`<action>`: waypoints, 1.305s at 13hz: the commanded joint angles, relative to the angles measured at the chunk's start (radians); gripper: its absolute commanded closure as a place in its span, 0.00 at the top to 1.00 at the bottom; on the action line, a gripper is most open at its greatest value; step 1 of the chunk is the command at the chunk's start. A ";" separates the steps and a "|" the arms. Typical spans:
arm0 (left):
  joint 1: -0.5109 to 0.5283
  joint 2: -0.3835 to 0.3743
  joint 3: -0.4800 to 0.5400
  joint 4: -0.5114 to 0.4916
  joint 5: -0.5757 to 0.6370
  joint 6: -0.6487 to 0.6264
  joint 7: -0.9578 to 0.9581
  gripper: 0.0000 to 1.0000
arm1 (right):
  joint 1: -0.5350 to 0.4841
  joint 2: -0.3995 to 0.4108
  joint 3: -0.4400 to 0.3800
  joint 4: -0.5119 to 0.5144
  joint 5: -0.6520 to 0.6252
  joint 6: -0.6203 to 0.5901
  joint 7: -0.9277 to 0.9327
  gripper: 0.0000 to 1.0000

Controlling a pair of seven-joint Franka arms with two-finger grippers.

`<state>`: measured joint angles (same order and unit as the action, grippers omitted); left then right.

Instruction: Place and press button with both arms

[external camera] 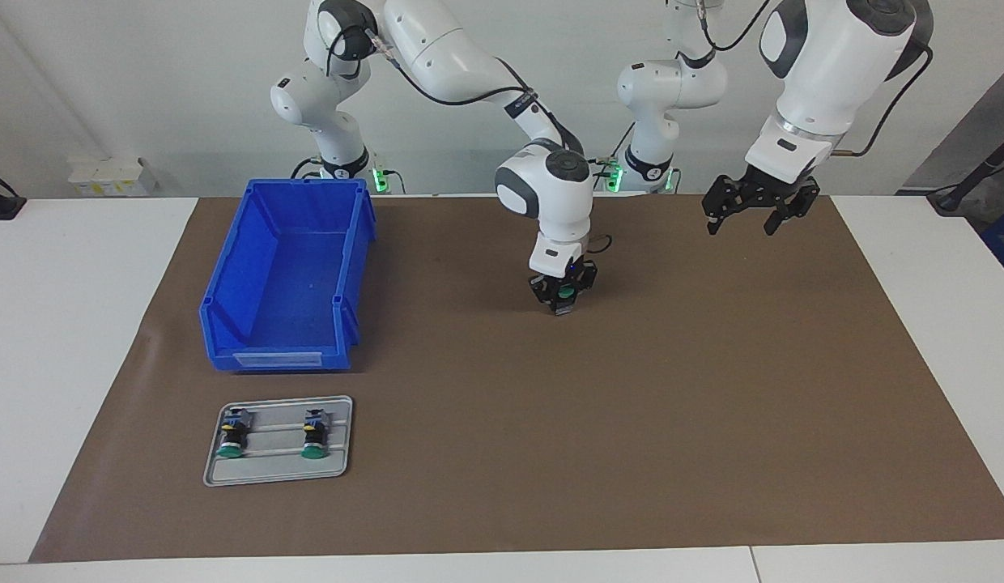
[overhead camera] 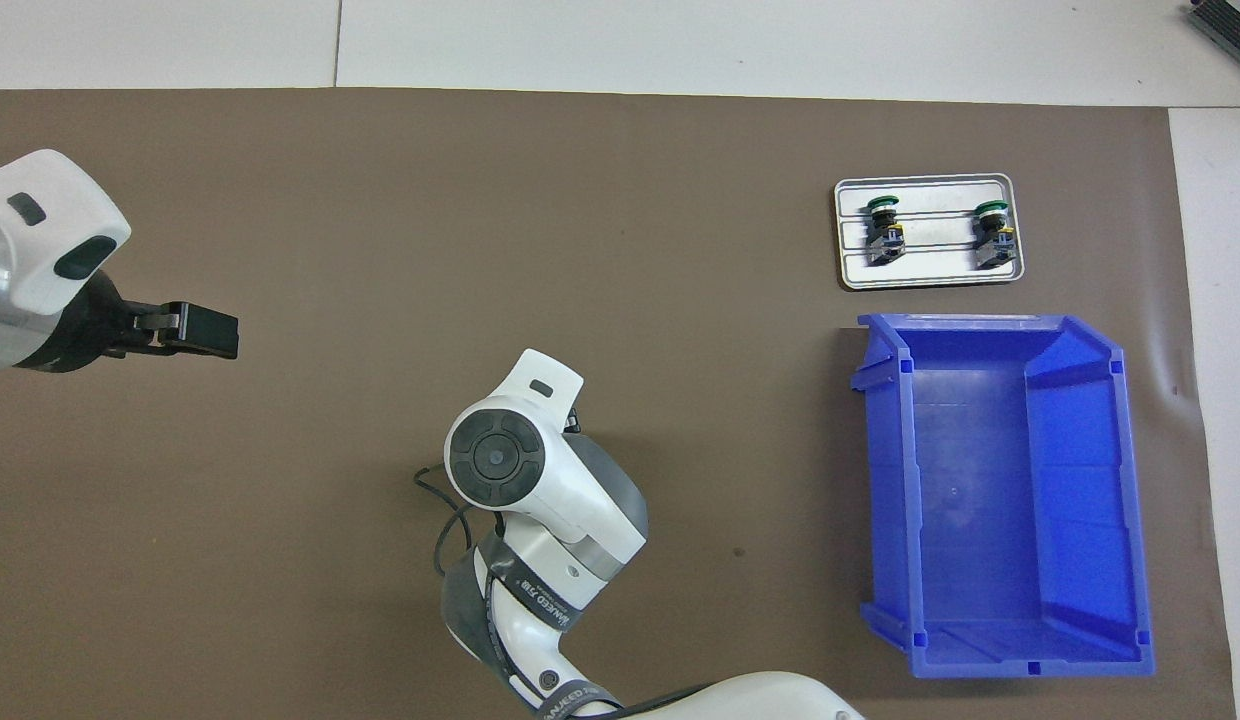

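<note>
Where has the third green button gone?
The button is in the right arm's pincer, low over the middle of the brown mat, away from the grey tray.

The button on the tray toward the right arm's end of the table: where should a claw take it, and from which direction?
Grip the button by its black body, between green cap and base block, coming straight down from above. It lies on its side on the tray, cap pointing away from the robots, so the narrow body is exposed on both flanks. The other button is well apart.

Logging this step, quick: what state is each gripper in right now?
Right gripper: shut on the button, low over the brown mat.
Left gripper: open, empty, raised over the mat, waiting.
</note>
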<state>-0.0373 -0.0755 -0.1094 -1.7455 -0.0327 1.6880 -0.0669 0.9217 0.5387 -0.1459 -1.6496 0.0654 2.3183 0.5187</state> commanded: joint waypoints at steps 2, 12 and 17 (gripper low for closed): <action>0.005 -0.018 0.000 -0.012 -0.012 -0.001 -0.002 1.00 | -0.081 -0.153 -0.026 -0.004 -0.013 -0.123 0.023 0.00; 0.005 -0.018 0.000 -0.012 -0.012 -0.001 -0.002 1.00 | -0.676 -0.359 -0.027 -0.039 -0.067 -0.399 -0.454 0.00; 0.005 -0.018 0.000 -0.012 -0.012 -0.001 -0.002 1.00 | -0.824 -0.466 -0.027 -0.384 -0.038 -0.167 -0.605 0.00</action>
<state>-0.0373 -0.0755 -0.1094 -1.7455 -0.0327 1.6880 -0.0669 0.1091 0.1690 -0.1931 -1.8312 0.0162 2.0247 -0.0712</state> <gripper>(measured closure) 0.000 0.577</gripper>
